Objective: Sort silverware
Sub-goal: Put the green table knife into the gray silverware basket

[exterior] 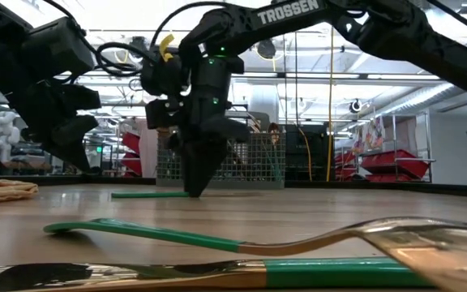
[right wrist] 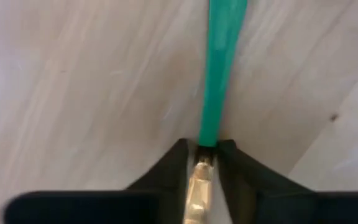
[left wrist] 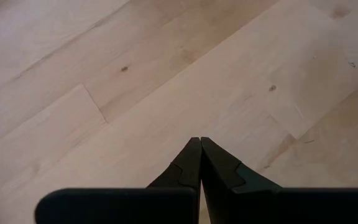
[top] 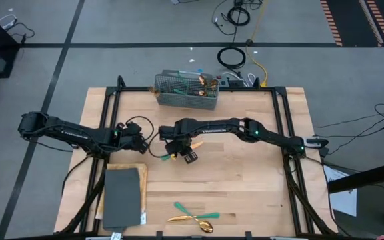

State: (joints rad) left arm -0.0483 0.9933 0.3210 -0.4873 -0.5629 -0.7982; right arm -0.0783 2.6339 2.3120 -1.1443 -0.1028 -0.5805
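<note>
Silverware is split three ways: several pieces stand in the grey wire-mesh basket (top: 187,90) at the table's (top: 245,180) far edge, two lie crossed (top: 195,217) near the front edge, and one teal-handled piece (right wrist: 219,74) lies flat under the right gripper (right wrist: 202,155). Its jaws pinch the gold neck, hiding part of the head, so its type is unclear. The left gripper (left wrist: 200,149), jaws pressed together empty, hovers beside it over bare wood.

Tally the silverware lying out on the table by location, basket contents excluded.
In the right gripper fingers, at table centre: 1 teal-handled piece
Near front edge: 2 crossed pieces
Total: 3
Those in the basket are too cluttered to count.
</note>
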